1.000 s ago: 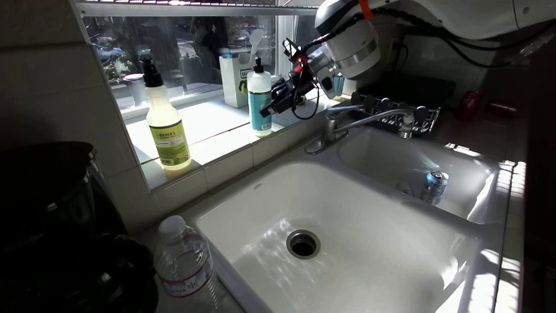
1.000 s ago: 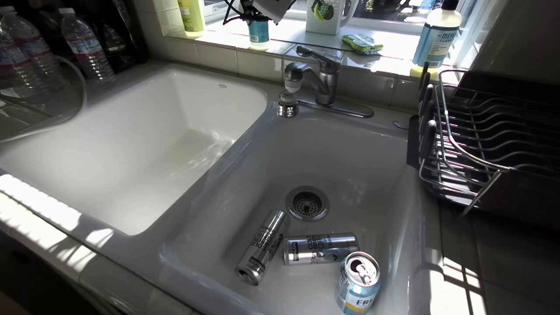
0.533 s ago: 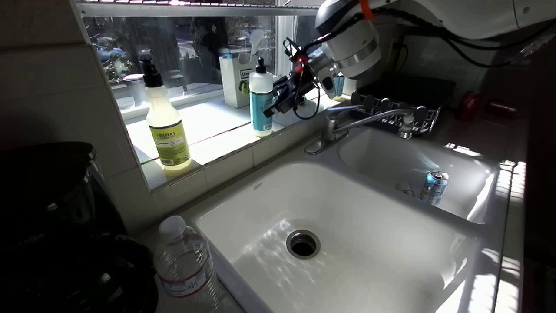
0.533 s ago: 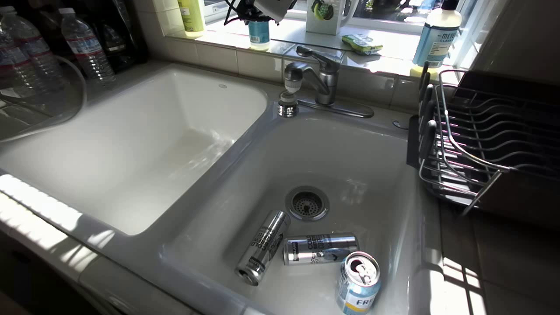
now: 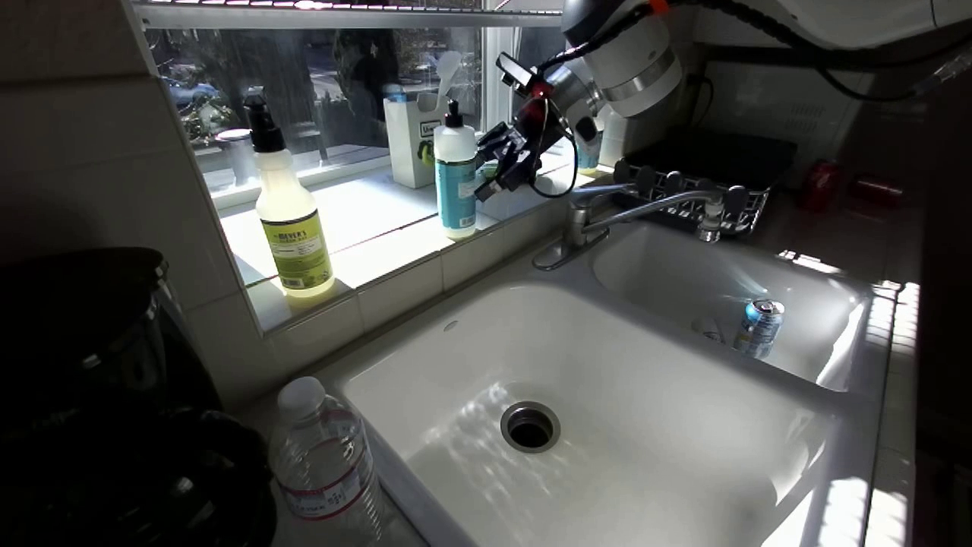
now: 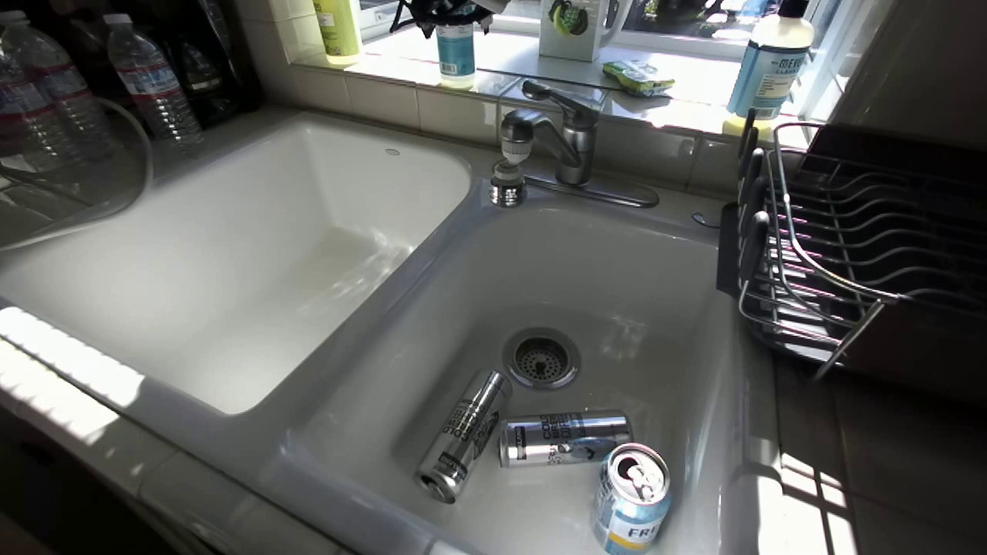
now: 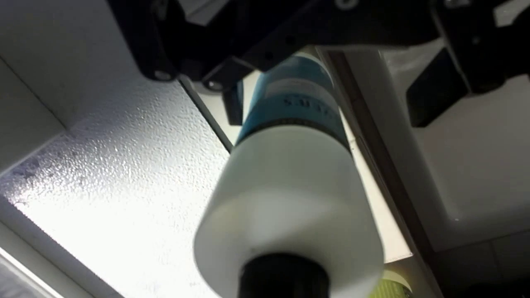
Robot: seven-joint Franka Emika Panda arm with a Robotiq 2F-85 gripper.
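A blue-labelled pump bottle [image 5: 456, 190] with a black top stands upright on the sunlit windowsill [image 5: 395, 251]. My gripper [image 5: 483, 172] is just to its right in that exterior view, jaws spread, fingertips close to the bottle's side. In the wrist view the bottle [image 7: 290, 165] rises between the spread fingers of the gripper [image 7: 327, 124]. A narrow gap separates the left finger [image 7: 234, 107] from the label, while the right finger [image 7: 439, 91] is well away. Part of the bottle's top is hidden behind the gripper [image 6: 456, 28] in an exterior view.
On the sill stand a yellow spray bottle [image 5: 296, 235], a white fruit-printed pitcher [image 6: 572, 31], a green packet [image 6: 638, 78] and another blue-labelled bottle [image 6: 771, 69]. A faucet [image 6: 577, 139] rises behind the double sink [image 5: 653, 471]. Cans [image 6: 567, 439] lie in one basin, near a dish rack [image 6: 802, 262].
The jaws have spread apart from a narrower stance beside the blue-labelled bottle. The gripper has drawn slightly back and up. The bottle shifted very slightly and stays upright.
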